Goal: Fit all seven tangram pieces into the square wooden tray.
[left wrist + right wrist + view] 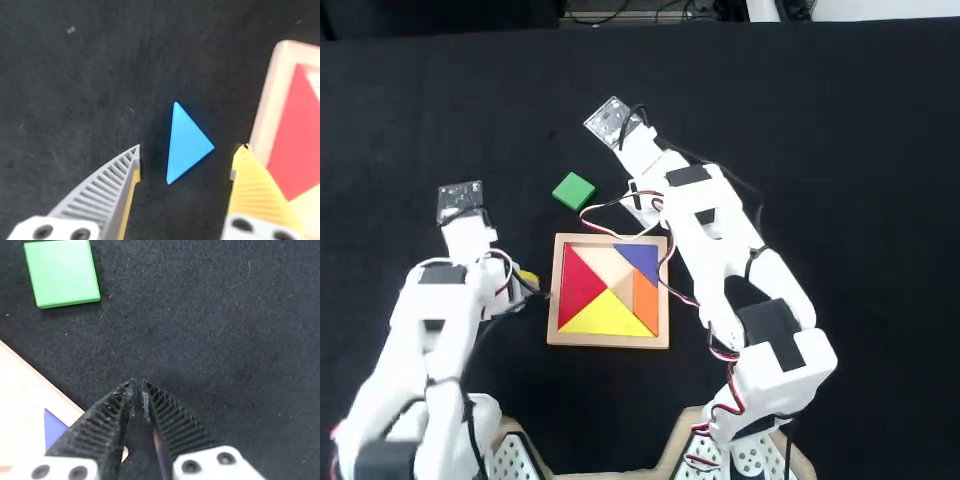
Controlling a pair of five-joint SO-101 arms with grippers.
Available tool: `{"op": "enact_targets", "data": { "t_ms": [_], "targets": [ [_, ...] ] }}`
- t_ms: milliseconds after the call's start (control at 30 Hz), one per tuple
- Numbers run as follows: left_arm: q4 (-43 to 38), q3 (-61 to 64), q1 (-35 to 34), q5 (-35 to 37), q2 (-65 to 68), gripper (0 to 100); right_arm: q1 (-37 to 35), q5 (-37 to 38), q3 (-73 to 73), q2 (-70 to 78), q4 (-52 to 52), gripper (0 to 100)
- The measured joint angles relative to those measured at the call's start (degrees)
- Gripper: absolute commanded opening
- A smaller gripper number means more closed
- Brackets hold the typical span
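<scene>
The square wooden tray [610, 342] lies mid-table and holds red [580, 285], yellow [605, 318], dark blue [640, 260] and orange [645, 292] pieces. A light blue triangle [187, 142] rests flat on the black cloth just beside the tray's rim [272, 95]. My left gripper [191, 148] is open around it, with the grey finger [120, 172] on one side and the yellow finger [250, 175] on the other. A green square [62, 272] lies on the cloth beyond the tray. My right gripper [137, 387] is shut and empty, just off the tray's corner [25, 400].
Black cloth covers the whole table. The green square [573, 190] sits beyond the tray's far left corner. The right arm [720, 250] stretches over the tray's right side. The left arm [440, 310] stands left of the tray.
</scene>
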Motion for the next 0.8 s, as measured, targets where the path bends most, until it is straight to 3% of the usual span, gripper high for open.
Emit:
{"op": "enact_targets", "data": {
  "t_ms": [200, 800],
  "targets": [
    [0.2, -7.1, 0.0, -3.1, 11.0, 29, 0.0, 0.0, 0.0, 0.0, 0.0, 1.1],
    [0.7, -9.4, 0.0, -7.0, 11.9, 28, 0.0, 0.0, 0.0, 0.0, 0.0, 1.1]
  ]
}}
